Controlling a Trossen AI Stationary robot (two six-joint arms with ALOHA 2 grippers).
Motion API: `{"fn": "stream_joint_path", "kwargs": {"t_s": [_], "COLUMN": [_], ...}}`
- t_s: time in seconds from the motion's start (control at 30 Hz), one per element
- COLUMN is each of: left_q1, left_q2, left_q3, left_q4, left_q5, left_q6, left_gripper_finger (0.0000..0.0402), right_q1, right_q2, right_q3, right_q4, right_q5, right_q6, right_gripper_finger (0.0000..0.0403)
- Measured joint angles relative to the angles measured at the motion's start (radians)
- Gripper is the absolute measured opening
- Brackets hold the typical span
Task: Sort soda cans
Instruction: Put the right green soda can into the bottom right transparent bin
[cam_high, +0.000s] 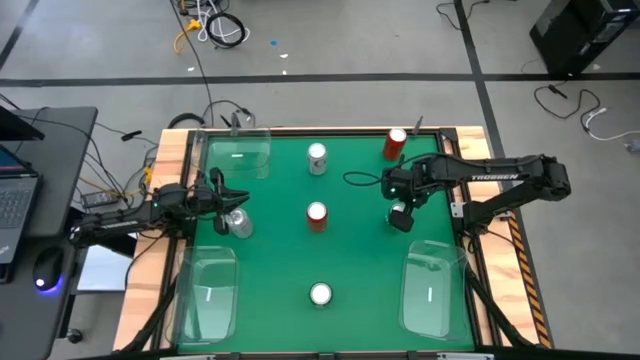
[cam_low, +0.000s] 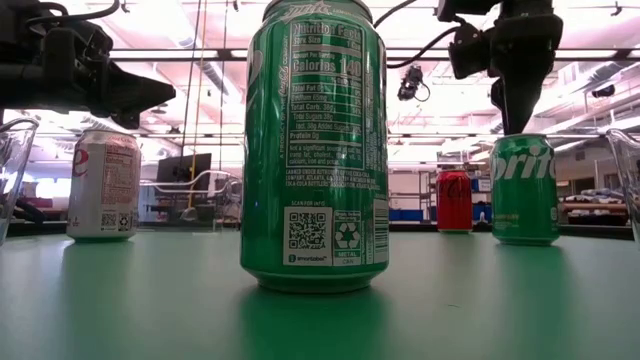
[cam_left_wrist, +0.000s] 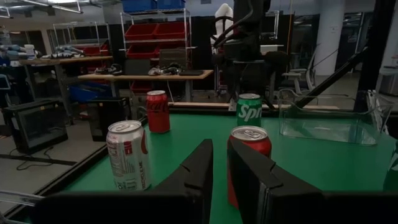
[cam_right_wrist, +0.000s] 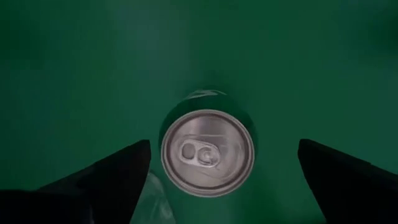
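The right pincer (cam_high: 400, 212) hangs above an upright green can (cam_right_wrist: 207, 149) on the right half of the green desk (cam_high: 360, 260), fingers spread wide to either side of the can's silver top without touching it. The left pincer (cam_high: 238, 196), fingers nearly together and empty, sits at the desk's left side by a silver can (cam_high: 240, 224). Other cans: silver (cam_high: 317, 159) and red (cam_high: 395, 143) at the far edge, red (cam_high: 316, 216) at centre, green (cam_high: 320, 294) near the front.

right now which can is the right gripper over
The green can directly beneath the open right gripper, right of the table's centre; the other green can stands near the front edge.
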Motion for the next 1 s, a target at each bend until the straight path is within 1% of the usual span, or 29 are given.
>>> {"fn": "stream_joint_path", "kwargs": {"t_s": [0.1,0.33,0.4,0.5,0.6,0.63,0.77,0.87,1.0], "left_q1": [0.0,0.0,0.0,0.0,0.0,0.0,0.0,0.0,0.0], "left_q2": [0.0,0.0,0.0,0.0,0.0,0.0,0.0,0.0,0.0], "left_q3": [0.0,0.0,0.0,0.0,0.0,0.0,0.0,0.0,0.0], "left_q4": [0.0,-0.001,-0.001,-0.004,-0.009,-0.014,-0.034,-0.034,-0.037], "left_q5": [0.0,0.0,0.0,0.0,0.0,0.0,0.0,0.0,0.0], "left_q6": [0.0,0.0,0.0,0.0,0.0,0.0,-0.001,0.0,-0.001], "left_gripper_finger": [0.0061,0.0061,0.0061,0.0061,0.0061,0.0061,0.0061,0.0061,0.0061], "right_q1": [0.0,0.019,0.022,0.022,0.022,0.022,0.022,0.03,0.057], "right_q2": [0.029,0.141,0.169,0.198,0.206,0.205,0.174,0.155,0.145], "right_q3": [0.0,0.0,0.0,0.001,0.001,0.001,0.009,0.068,0.22], "right_q4": [0.001,0.001,0.004,0.004,0.006,0.006,-0.026,-0.106,-0.251], "right_q5": [0.005,0.005,0.006,0.012,0.013,0.014,0.004,0.001,-0.001], "right_q6": [-0.003,-0.051,-0.062,-0.069,-0.081,-0.083,-0.082,-0.063,-0.018], "right_gripper_finger": [0.0394,0.0394,0.0389,0.0358,0.0301,0.029,0.029,0.029,0.029]}}
